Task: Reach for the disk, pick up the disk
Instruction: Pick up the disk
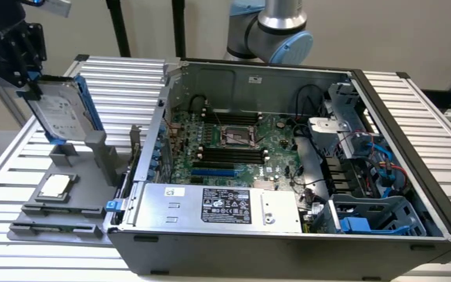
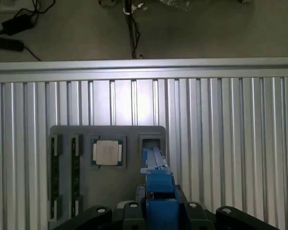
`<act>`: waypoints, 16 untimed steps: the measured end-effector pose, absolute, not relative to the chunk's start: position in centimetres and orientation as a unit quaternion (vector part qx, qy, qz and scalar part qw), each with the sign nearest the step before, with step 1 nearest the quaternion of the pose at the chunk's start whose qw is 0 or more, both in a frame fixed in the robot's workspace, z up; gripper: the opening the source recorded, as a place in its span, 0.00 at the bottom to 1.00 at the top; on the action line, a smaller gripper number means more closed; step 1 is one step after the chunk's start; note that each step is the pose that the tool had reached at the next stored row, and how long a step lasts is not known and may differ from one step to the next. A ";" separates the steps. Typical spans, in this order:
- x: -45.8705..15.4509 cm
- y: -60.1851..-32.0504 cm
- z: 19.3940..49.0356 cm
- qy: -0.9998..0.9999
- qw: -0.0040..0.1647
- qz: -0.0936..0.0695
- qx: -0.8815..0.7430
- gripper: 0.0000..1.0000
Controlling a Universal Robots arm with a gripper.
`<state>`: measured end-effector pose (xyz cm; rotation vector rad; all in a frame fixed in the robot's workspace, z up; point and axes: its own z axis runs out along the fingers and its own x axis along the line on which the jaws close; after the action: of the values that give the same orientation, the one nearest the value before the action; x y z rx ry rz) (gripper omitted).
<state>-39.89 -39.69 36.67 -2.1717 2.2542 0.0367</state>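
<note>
Since the gripper is clamped on the disk, reaching and grasping are judged done; disk is held tilted at the grey fixture's slot, lift-out unconfirmed

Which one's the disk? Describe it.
Look to the exterior view's left of the open computer case, at the grey fixture. The disk stands on edge over it in the end effector: silver-grey with blue rails, unlike the small flat chip.

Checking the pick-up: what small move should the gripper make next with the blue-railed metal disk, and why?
Probably lift straight up a little: the gripper grips the silver-grey blue-railed disk at its top, and its lower end sits close to the grey stand.
</note>
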 end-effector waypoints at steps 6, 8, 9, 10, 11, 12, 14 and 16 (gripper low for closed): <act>-39.1 -39.7 39.4 0.718 0.006 0.013 -0.695 0.33; -38.6 -39.7 40.3 0.717 0.007 0.014 -0.697 0.33; -38.4 -39.8 40.8 0.717 0.008 0.014 -0.697 0.33; -38.1 -39.8 41.2 0.716 0.009 0.015 -0.698 0.33; -37.8 -39.8 41.7 0.715 0.010 0.016 -0.699 0.33; -37.6 -39.8 42.1 0.715 0.011 0.017 -0.699 0.33; -37.0 -39.9 42.9 0.714 0.012 0.019 -0.700 0.33; -36.4 -40.0 43.7 0.713 0.014 0.021 -0.701 0.33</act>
<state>-36.35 -39.96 43.72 -2.1826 2.2189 0.0651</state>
